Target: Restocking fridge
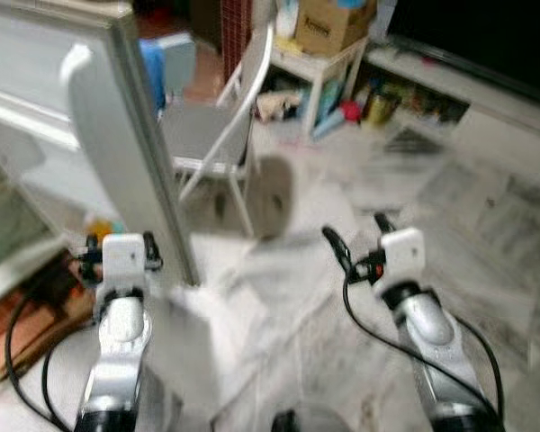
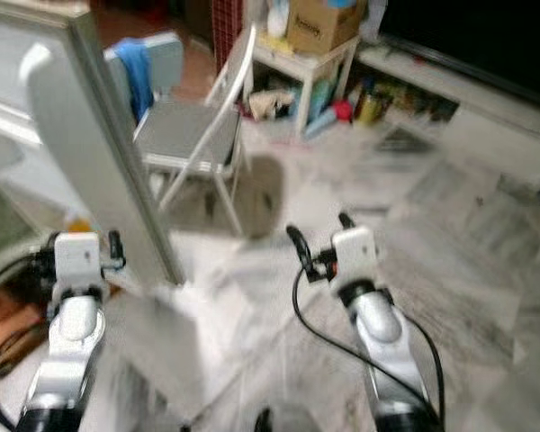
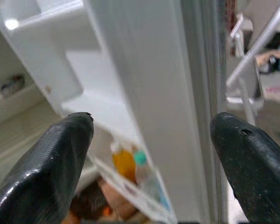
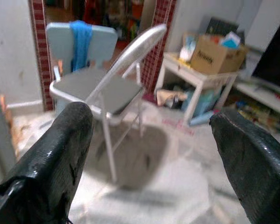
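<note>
Whole head view is smeared with motion blur, so fine detail is rough. Far left, the fridge (image 1: 18, 135) interior is cut off by the frame edge and washed out; shelves are just pale bands. Its open door (image 1: 126, 153) stands edge-on toward the camera, the bottom end smudging into the floor (image 1: 306, 297).

The left gripper (image 3: 151, 154) sits low beside the door's inner side, fingers (image 3: 51, 158) spread wide, nothing between them. Through the gap the wrist camera catches the door's bottom rack with an orange bottle (image 3: 123, 163) and a teal-capped bottle (image 3: 142, 170) next to it. Labels are too blurry to read, and whatever brownish stuff is below them I can't make out.

Behind the door is a grey folding chair (image 1: 211, 126), partly hidden by the door edge, with a light blue chair (image 4: 81, 44) further back that has a blue cloth (image 4: 80, 42) hung over it.

The right gripper (image 1: 353, 236) hovers over bare floor, well apart from the fridge, fingers (image 4: 51, 158) also wide apart and holding nothing.

Right of the chairs, a small white table (image 4: 196, 81) carries a cardboard box (image 4: 217, 53). There's dark print on the box but it's too soft to read for sure. Stuff under the table is a colourful jumble. Far right, a dark screen (image 1: 486, 40) is cut off by the frame.
</note>
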`<state>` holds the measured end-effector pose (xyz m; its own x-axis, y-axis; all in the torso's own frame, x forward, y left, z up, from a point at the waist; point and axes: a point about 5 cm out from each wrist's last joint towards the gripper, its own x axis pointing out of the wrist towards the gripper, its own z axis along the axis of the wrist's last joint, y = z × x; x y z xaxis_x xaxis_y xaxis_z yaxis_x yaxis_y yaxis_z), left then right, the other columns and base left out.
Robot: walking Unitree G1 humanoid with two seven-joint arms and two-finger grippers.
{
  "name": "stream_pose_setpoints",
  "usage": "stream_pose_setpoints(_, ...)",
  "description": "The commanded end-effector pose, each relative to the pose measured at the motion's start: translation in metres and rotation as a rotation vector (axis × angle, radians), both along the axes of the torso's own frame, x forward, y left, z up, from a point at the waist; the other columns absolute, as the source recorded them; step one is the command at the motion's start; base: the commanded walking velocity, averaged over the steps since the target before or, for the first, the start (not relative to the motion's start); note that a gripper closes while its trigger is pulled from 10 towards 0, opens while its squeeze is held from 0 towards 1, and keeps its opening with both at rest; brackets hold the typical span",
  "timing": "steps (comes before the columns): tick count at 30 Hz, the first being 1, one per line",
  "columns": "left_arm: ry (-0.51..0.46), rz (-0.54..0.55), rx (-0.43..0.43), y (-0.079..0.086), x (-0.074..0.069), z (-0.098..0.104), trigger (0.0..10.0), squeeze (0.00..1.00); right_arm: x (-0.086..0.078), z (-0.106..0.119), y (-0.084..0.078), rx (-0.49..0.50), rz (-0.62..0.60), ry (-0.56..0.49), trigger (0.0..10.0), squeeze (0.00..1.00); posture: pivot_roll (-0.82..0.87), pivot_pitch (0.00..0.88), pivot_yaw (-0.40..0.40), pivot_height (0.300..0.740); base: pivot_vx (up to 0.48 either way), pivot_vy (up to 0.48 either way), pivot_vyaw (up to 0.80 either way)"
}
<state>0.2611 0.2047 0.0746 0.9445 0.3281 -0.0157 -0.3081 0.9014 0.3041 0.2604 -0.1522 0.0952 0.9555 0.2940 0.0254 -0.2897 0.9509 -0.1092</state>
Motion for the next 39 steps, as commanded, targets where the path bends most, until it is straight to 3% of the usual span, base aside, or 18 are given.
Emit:
stream_pose_setpoints(1, 0.013, 0.023, 0.002, 0.006, -0.001, -0.003, 10.0, 0.0, 0.0, 0.002, 0.007, -0.001, 0.025, -0.009, 10.0, 0.0, 0.05, 0.071, -0.05, 0.74, 0.48, 0.0, 0.0)
stream_pose_setpoints(9, 0.006, 0.027, -0.006, 0.006, 0.005, -0.001, 10.0, 0.0, 0.001, 0.002, 0.007, -0.014, 0.025, -0.015, 10.0, 0.0, 0.05, 0.069, -0.05, 0.74, 0.48, 0.0, 0.0)
stream_pose_setpoints(17, -0.022, -0.009, -0.031, -0.002, 0.008, 0.002, 10.0, 0.0, 0.001, 0.002, 0.008, -0.015, 0.025, -0.022, 10.0, 0.0, 0.05, 0.067, -0.047, 0.74, 0.03, 0.0, 0.0)
stream_pose_setpoints(28, -0.095, -0.055, 0.028, -0.001, -0.026, 0.017, 10.0, 0.0, -0.002, 0.003, 0.011, -0.006, 0.043, -0.043, 10.0, 0.0, 0.07, 0.075, -0.044, 0.74, 0.0, 0.0, 0.0)
stream_pose_setpoints(34, -0.067, -0.068, 0.051, -0.001, -0.036, 0.014, 10.0, 0.0, 0.003, 0.002, 0.014, 0.011, 0.038, -0.025, 10.0, 0.0, 0.09, 0.084, -0.044, 0.74, 0.0, 0.0, 0.0)
stream_pose_setpoints(39, -0.062, -0.08, 0.073, 0.001, -0.036, 0.016, 10.0, 0.0, 0.005, 0.001, 0.012, 0.006, 0.029, -0.021, 10.0, 0.0, 0.09, 0.096, -0.039, 0.74, 0.0, 0.0, -0.61)
